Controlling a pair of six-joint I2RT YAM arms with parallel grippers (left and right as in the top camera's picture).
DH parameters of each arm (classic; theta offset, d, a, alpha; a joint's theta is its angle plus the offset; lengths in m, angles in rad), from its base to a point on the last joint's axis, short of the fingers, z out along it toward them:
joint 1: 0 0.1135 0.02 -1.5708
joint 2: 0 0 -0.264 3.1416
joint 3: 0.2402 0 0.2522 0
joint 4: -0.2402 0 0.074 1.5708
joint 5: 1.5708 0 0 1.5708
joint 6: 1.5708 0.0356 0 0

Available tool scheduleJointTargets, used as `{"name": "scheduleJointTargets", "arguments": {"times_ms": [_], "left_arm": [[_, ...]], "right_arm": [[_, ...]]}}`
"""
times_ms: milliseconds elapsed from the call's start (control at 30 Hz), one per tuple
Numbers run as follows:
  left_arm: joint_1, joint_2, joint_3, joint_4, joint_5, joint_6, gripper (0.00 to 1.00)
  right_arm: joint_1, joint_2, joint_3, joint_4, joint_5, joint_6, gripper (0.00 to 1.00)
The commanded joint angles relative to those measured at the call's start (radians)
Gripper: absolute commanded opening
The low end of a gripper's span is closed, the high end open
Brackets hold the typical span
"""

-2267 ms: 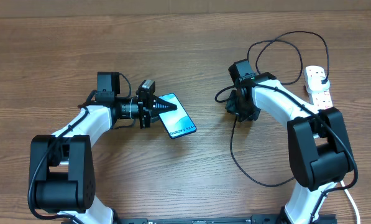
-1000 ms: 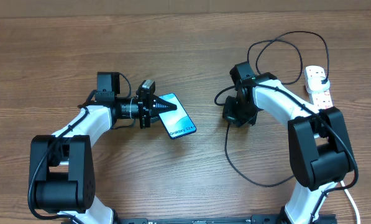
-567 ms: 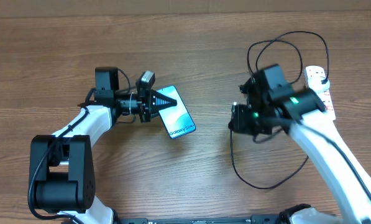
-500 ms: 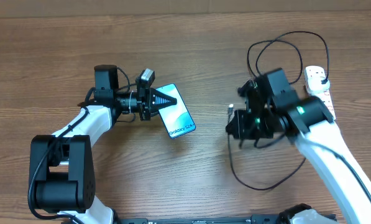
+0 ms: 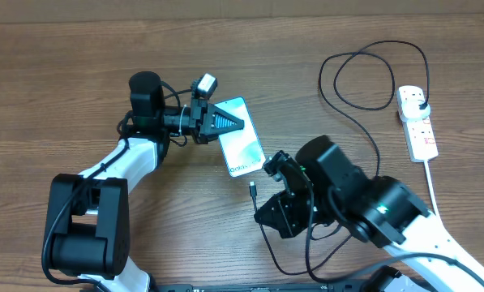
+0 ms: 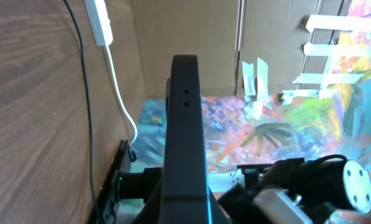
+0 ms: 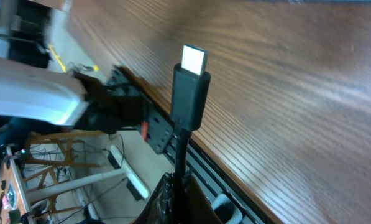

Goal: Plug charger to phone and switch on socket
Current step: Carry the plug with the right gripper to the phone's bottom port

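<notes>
My left gripper (image 5: pixel 228 123) is shut on the phone (image 5: pixel 243 144), whose light teal screen faces up, and holds it tilted above the table. In the left wrist view the phone (image 6: pixel 184 124) shows edge-on as a dark bar between the jaws (image 6: pixel 185 214). My right gripper (image 5: pixel 267 212) is shut on the charger cable just behind its connector tip (image 5: pixel 253 191), which points toward the phone's near end, a short gap away. The right wrist view shows the connector (image 7: pixel 190 87) upright above the jaws (image 7: pixel 180 190). The white socket (image 5: pixel 417 123) lies at the far right with the black plug (image 5: pixel 420 100) in it.
The black cable (image 5: pixel 363 57) loops over the table from the socket round to my right arm (image 5: pixel 363 203). The socket's thick white cord (image 5: pixel 436 203) runs to the front right edge. In the left wrist view the socket (image 6: pixel 100 22) and its cord sit at the upper left.
My right arm has swung from the right middle to the front centre, carrying the connector toward the phone. My left gripper has lifted and turned the phone toward the right.
</notes>
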Motion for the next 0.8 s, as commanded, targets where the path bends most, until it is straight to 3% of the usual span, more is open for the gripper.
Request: {"name": "scheduleJointTargets", "arguments": {"times_ms": [0,500,767], "left_arm": [[-0.020,0.005,0.009,0.010,0.032,-0.063,0.04],[-0.021,0.005,0.009,0.023,0.032,0.077,0.04],[-0.021,0.005,0.008,0.022,0.032,0.120,0.04]], "right_arm": [[0.024,0.041,-0.009,0.011,0.037,0.043,0.04],[0.031,0.110,-0.009,-0.002,0.056,0.069,0.04],[0.031,0.110,-0.009,-0.051,0.172,0.045,0.04]]}}
